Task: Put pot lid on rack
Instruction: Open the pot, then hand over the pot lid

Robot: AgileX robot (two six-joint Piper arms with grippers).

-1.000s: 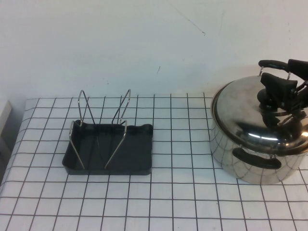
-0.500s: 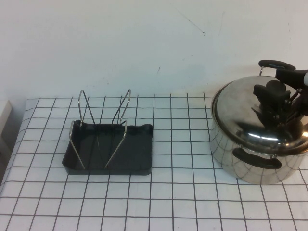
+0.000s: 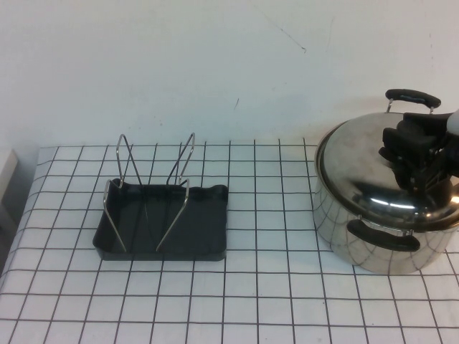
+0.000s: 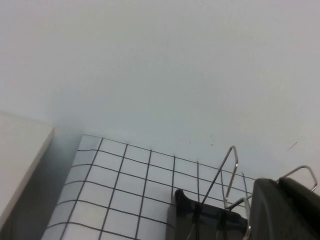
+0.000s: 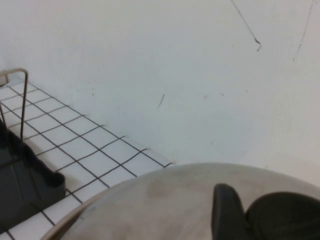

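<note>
My right gripper sits over the pot lid, grip unclear; lid not yet on the rack; my left gripper is in sight only in the left wrist view

The high camera is looking down from the robot's side, taking in the dark grey plastic rack with silver wire loops at centre left and the shiny domed steel pot lid at right, where the right gripper is sitting. The left wrist camera, with the left gripper edging in at lower right, is facing the wall and sharing the rack. The right wrist camera is hovering close over the lid, sharing both rack and lid.
</note>
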